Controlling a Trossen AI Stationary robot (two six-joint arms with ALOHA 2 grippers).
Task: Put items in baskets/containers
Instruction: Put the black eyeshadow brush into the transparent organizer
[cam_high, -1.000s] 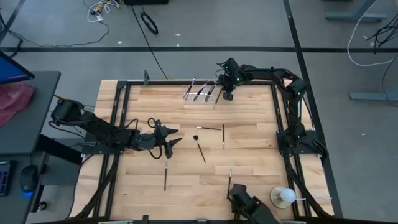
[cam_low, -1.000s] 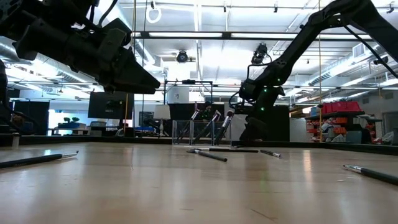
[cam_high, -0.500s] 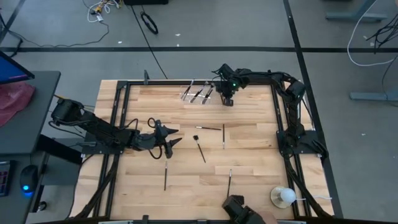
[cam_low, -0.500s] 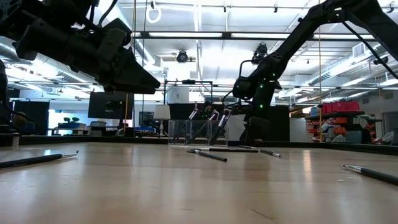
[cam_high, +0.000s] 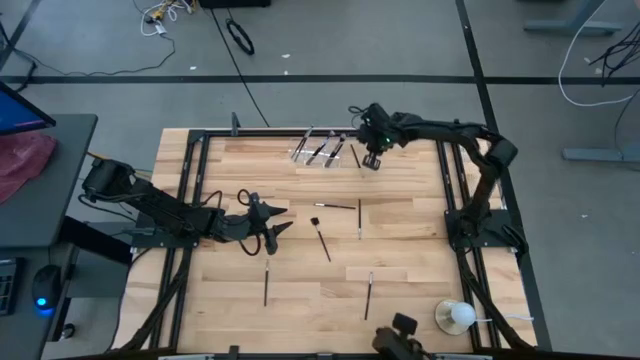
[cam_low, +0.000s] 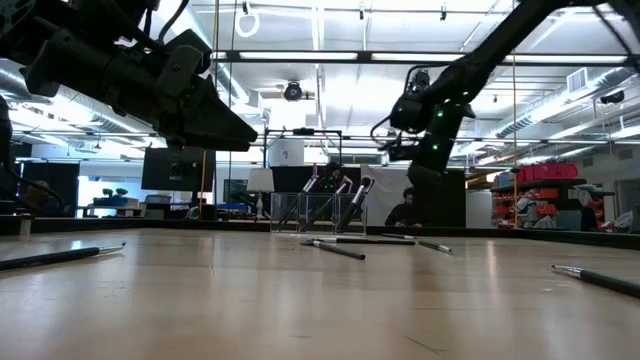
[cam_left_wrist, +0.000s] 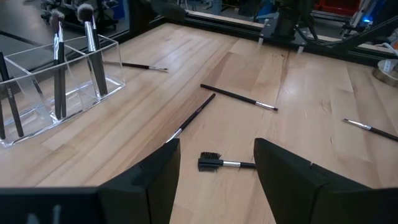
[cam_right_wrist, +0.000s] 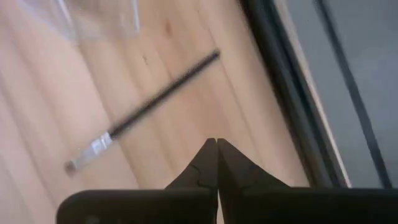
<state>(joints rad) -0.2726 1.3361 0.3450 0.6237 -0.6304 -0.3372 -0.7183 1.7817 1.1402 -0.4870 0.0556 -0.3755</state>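
Note:
The clear holder (cam_high: 320, 150) stands at the table's far edge with three brushes upright in it (cam_left_wrist: 59, 68). One brush (cam_right_wrist: 143, 112) lies flat on the wood just right of the holder (cam_high: 354, 155). My right gripper (cam_high: 372, 160) hangs shut above that brush, with nothing between its fingers (cam_right_wrist: 216, 152). My left gripper (cam_high: 282, 220) waits open, above the table's left middle. In its wrist view (cam_left_wrist: 214, 174), a comb-headed brush (cam_left_wrist: 217, 163) lies on the table ahead of its fingers, untouched.
More brushes lie loose mid-table (cam_high: 335, 206), (cam_high: 360, 218), (cam_high: 322, 238) and nearer the front (cam_high: 266, 285), (cam_high: 369, 293). A white ball (cam_high: 458, 316) sits at the near right corner. A dark shape (cam_high: 398, 338) shows at the near edge. Black frame rails run along both sides.
My right gripper has risen from beside the holder, turned at the wrist and drawn slightly toward the right edge, staying shut. The brush on the wood beside the holder now shows where the gripper stood. The dark shape at the near edge has drawn back.

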